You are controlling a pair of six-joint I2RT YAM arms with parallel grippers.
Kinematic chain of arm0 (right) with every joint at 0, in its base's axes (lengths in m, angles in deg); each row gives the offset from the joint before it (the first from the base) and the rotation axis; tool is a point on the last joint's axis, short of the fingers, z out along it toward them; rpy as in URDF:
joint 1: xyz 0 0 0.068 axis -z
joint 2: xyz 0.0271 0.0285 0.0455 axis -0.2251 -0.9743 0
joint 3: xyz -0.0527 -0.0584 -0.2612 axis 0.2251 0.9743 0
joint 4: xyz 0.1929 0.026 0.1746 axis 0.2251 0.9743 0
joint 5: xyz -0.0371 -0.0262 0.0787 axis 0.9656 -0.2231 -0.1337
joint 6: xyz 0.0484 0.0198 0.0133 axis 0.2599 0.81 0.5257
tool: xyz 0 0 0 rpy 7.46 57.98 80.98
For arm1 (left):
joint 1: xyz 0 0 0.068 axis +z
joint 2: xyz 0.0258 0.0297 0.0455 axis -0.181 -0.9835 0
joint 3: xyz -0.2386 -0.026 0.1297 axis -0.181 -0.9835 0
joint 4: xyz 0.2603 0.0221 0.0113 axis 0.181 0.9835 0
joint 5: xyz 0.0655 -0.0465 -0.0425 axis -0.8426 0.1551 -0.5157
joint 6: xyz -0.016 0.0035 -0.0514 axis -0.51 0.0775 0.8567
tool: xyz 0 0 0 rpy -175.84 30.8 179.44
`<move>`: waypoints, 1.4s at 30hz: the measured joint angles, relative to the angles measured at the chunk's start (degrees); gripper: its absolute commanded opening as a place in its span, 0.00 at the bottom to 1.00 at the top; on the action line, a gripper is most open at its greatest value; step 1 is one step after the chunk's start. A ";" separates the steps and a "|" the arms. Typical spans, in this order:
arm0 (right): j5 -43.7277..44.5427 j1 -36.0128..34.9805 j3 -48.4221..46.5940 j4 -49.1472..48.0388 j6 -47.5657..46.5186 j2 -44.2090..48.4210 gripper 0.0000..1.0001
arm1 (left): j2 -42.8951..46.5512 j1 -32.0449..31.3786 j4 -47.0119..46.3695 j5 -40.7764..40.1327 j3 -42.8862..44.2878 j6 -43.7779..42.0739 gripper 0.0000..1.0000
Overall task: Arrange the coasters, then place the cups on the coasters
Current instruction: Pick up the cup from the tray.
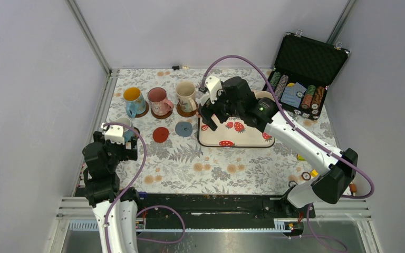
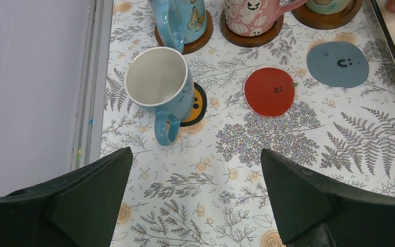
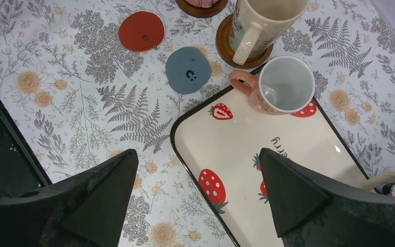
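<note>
Left gripper (image 2: 195, 151): fingers spread wide, nothing between them. Positioned at near left of table, just near of white-blue mug (image 2: 159, 85).

White-blue mug: upright on black coaster (image 2: 198, 105), handle toward near. Orange centre of coaster showing at right of mug.

Right gripper (image 3: 198, 152): fingers spread wide, nothing gripped. Held above far left part of tray (image 3: 226, 139).

Pink-handled mug (image 3: 283, 85): upright at far left corner of tray, handle toward left.

Far row, left to right: blue mug (image 1: 132, 100), pink mug (image 1: 160, 101), cream mug (image 1: 186, 96). Each upright on one of the brown coasters (image 2: 247, 40).

Red coaster (image 2: 269, 91) and grey coaster (image 2: 338, 64): bare, side by side but apart, just near of far row. Red at left; grey just left of tray.

Second cream mug (image 1: 264, 96): at far right of tray, mostly hidden behind right arm. Exact footing cannot be told.

Chip case (image 1: 300, 74): open, at far right.
</note>
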 measured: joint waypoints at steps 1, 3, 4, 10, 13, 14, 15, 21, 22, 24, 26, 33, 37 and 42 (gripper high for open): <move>-0.02 0.00 0.00 -0.02 0.04 0.00 0.96 | 0.00 0.00 0.00 -0.02 0.00 0.00 0.99; -0.02 0.00 0.00 0.00 0.04 0.00 0.95 | 0.00 0.00 0.02 -0.02 0.00 0.00 0.99; 0.00 0.00 0.00 0.00 0.04 0.00 0.96 | 0.00 0.00 0.02 0.00 0.00 0.00 0.99; 0.00 0.00 0.02 -0.07 0.00 0.00 0.95 | 0.00 0.00 0.00 0.00 0.00 0.00 0.99; 0.00 0.00 0.02 -0.09 -0.04 0.00 0.96 | 0.00 0.00 0.00 0.00 0.00 0.00 0.99; 0.00 0.00 0.02 -0.11 -0.07 -0.04 0.96 | 0.00 0.00 0.00 0.00 0.00 0.00 0.99; 0.00 0.00 0.04 -0.24 -0.07 -0.11 0.96 | 0.00 0.00 0.00 -0.02 0.00 0.00 0.99; -0.02 0.00 0.68 -1.42 -0.07 -1.60 0.96 | -0.44 0.00 -0.04 0.00 0.00 0.00 0.99; -0.04 0.00 0.92 -1.68 -0.07 -2.03 0.95 | -0.59 0.00 -0.07 0.00 -0.04 0.00 0.99; -0.09 0.00 1.42 -1.77 -0.04 -2.91 0.95 | -0.79 0.00 -0.44 0.00 -0.33 0.00 0.99; -0.26 0.00 1.86 -1.77 -0.04 -4.09 0.95 | -1.05 0.00 -0.33 0.15 -0.61 -0.02 0.99; -0.31 0.00 2.05 -1.75 -0.07 -6.23 0.95 | -1.60 0.00 -0.37 0.35 -0.83 -0.04 0.99; -0.28 0.00 2.05 -1.79 -0.04 -6.23 0.95 | -1.55 0.00 -0.37 0.39 -0.83 -0.04 0.99; -0.31 0.00 2.05 -1.81 0.00 -6.14 0.95 | -1.44 0.00 -0.35 0.39 -0.83 -0.04 0.99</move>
